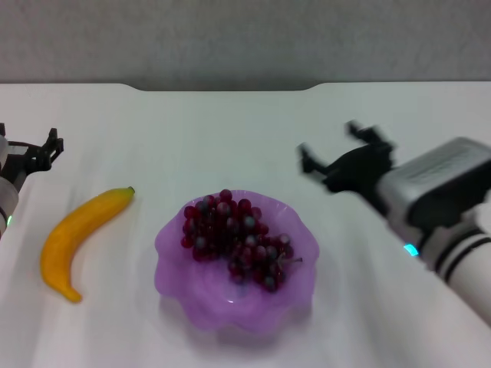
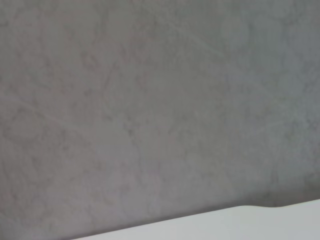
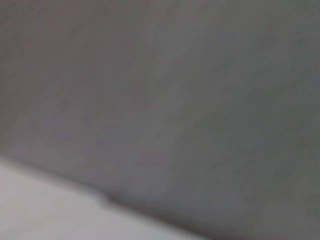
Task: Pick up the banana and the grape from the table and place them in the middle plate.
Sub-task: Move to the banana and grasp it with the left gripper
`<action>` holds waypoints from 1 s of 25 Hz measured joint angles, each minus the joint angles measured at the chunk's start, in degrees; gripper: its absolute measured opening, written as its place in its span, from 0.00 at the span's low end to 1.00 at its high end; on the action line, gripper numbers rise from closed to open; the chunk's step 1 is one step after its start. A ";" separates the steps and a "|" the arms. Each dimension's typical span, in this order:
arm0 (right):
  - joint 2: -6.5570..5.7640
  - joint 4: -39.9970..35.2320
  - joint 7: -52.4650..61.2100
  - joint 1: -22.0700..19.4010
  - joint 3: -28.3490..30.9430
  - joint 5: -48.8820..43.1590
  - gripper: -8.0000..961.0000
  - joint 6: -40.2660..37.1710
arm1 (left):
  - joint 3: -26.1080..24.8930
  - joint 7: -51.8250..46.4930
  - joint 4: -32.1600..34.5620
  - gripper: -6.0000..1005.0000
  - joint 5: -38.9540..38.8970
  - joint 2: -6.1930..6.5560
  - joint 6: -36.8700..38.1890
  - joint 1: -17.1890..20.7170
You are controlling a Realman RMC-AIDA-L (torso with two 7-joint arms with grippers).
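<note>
Large flat matte white table (image 1: 230, 130) fills most of the head view; a grey wall (image 1: 245, 38) runs behind its far edge, which has a shallow notch in the middle. Both wrist views show only that grey wall and a strip of white table (image 2: 260, 225) edge; neither shows its own fingers.

Right arm, grey and white with a small cyan light, comes in from the right side of the head view. Its black right gripper (image 1: 336, 151) hangs above the table, to the right of the plate and beyond it, apart from everything. Fingers spread wide, nothing between them.

Translucent light purple plastic plate (image 1: 184, 284) with a wavy scalloped rim sits centre-front on the table. Elongated bunch of small glossy dark red-purple grapes (image 1: 234, 238) lies inside it, running from the far-left part of the bowl toward the right-near part, reaching the rim at the far side.

Curved, smooth orange-yellow banana (image 1: 77, 238) with a small dark green stem tip lies on the table left of the plate, near it but not touching, stem end pointing away toward the far side.

Black left gripper (image 1: 37, 153) sits at the left edge of the head view, beyond the banana and apart from it. Fingers look parted, empty.
</note>
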 joint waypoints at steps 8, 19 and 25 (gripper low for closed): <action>0.09 8.75 2.36 -0.76 2.31 1.86 0.94 -21.35 | 0.00 -0.02 -0.11 0.89 0.00 -0.04 0.08 -0.12; -0.13 24.60 27.00 1.23 4.73 6.81 0.94 -34.57 | 0.00 -0.62 -0.44 0.89 -0.44 -0.35 1.00 0.12; -0.40 32.28 33.34 2.21 5.61 6.56 0.94 -34.52 | 0.07 -0.04 -9.35 0.89 -0.04 -0.20 -5.62 2.53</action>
